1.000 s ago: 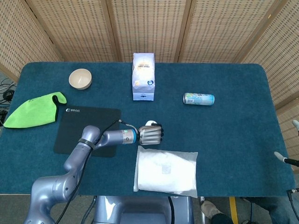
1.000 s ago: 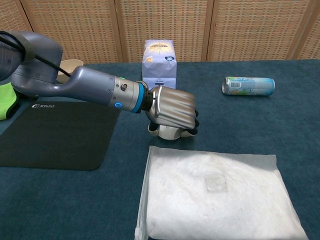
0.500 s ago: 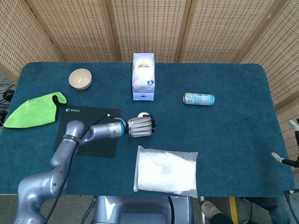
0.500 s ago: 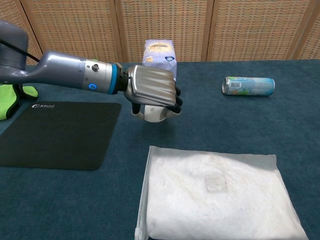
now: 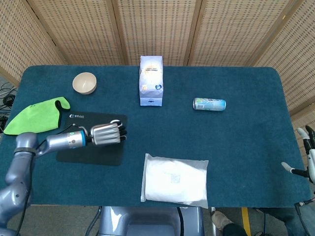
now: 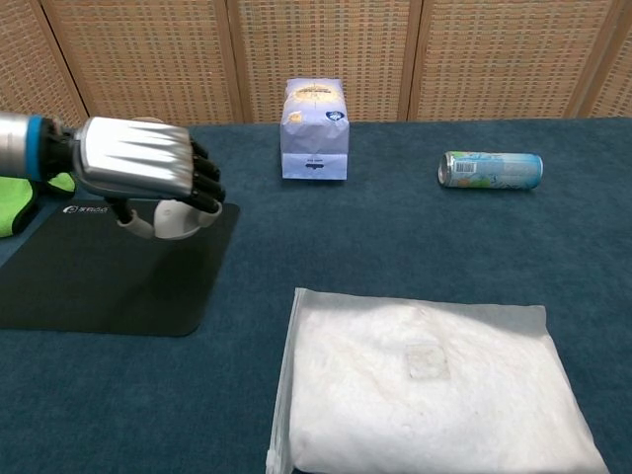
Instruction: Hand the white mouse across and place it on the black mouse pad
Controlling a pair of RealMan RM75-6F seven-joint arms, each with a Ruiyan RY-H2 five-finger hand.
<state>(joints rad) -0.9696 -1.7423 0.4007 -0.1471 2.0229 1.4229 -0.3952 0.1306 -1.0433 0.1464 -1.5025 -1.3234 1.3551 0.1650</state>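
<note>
My left hand (image 5: 106, 133) (image 6: 143, 172) grips the white mouse (image 6: 176, 219) from above, fingers curled over it. In the head view only a sliver of the mouse (image 5: 114, 123) shows past the hand. Hand and mouse hover over the right part of the black mouse pad (image 5: 78, 152) (image 6: 89, 281); in the chest view the mouse looks slightly lifted off the pad. My right hand (image 5: 307, 152) is at the far right edge of the head view, off the table, holding nothing, fingers apart.
A white-blue bag (image 5: 151, 80) stands at the back middle, a can (image 5: 209, 104) lies to its right. A bowl (image 5: 84, 82) and a green cloth (image 5: 35, 117) are at the left. A white pouch (image 5: 174, 180) lies near the front edge.
My left hand has carried the mouse leftward from the table's middle to above the mouse pad. My right hand has come a little further into view at the right edge.
</note>
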